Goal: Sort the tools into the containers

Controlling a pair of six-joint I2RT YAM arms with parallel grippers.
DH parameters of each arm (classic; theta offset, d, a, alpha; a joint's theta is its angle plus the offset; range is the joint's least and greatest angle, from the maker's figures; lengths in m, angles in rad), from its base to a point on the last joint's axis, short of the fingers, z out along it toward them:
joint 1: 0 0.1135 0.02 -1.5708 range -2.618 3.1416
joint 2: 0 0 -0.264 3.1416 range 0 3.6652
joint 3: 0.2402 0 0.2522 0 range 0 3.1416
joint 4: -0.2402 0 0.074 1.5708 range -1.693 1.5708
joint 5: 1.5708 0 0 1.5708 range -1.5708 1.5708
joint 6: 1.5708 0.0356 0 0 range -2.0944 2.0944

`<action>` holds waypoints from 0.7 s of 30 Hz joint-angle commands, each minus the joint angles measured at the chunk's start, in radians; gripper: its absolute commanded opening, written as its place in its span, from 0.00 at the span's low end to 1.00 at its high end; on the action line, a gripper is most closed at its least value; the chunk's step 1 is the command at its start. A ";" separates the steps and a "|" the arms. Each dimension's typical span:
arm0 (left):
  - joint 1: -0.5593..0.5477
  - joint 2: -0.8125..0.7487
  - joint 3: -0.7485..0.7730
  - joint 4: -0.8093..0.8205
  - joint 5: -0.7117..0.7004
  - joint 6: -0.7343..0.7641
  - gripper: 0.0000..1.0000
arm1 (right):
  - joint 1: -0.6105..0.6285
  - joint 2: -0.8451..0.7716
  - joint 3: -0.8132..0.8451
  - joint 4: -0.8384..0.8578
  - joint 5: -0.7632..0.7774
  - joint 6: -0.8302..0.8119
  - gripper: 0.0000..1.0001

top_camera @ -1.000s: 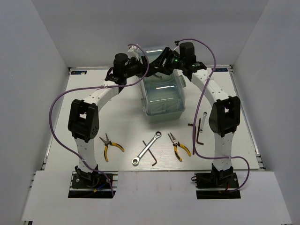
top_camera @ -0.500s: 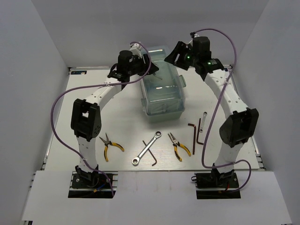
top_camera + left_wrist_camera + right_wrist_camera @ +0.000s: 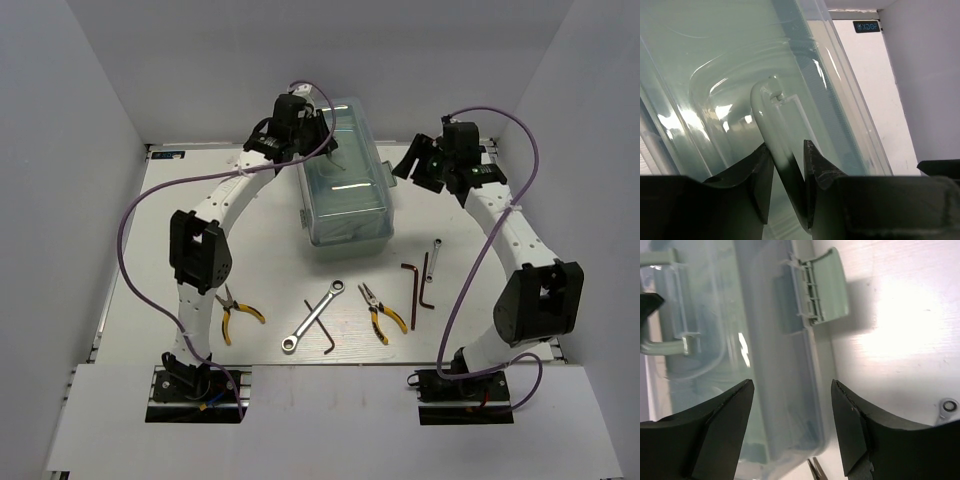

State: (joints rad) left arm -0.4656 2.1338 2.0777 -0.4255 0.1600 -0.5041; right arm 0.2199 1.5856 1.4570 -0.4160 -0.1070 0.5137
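Observation:
The mint-green toolbox (image 3: 345, 190) with its clear lid stands at the back middle of the table. My left gripper (image 3: 316, 135) is over the lid's far left part, and in the left wrist view its fingers (image 3: 787, 165) are shut on the lid's pale carry handle (image 3: 771, 125). My right gripper (image 3: 418, 166) hangs open just right of the box, near the flipped-out side latch (image 3: 822, 287), with the box edge (image 3: 790, 365) between its jaws but untouched. The tools lie on the table in front: two yellow pliers (image 3: 240, 313) (image 3: 383, 312), a silver ratchet wrench (image 3: 315, 315) and dark hex keys (image 3: 415, 285).
A dark hex key (image 3: 325, 328) crosses the ratchet wrench. A small silver rod-like wrench (image 3: 436, 250) lies right of the box, beside the hex keys. White walls close in the table at the back and on both sides. Purple cables loop from both arms.
The right arm has swung away from the lid to the box's right side and opened a little wider. The left gripper has shifted onto the lid's handle and closed on it.

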 commanded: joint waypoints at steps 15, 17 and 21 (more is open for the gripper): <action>-0.005 -0.020 0.191 -0.049 0.024 0.035 0.00 | -0.096 -0.116 -0.227 0.069 -0.077 -0.021 0.72; 0.005 -0.029 0.191 -0.013 0.047 -0.002 0.00 | -0.102 -0.119 -0.245 0.072 -0.092 -0.018 0.72; 0.016 -0.038 0.200 0.031 0.072 -0.048 0.00 | -0.126 -0.110 -0.273 0.092 -0.125 -0.015 0.72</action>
State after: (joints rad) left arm -0.4641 2.1685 2.2040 -0.5415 0.1604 -0.5312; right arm 0.1097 1.5055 1.2003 -0.3798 -0.1913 0.4969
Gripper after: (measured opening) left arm 0.321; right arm 0.722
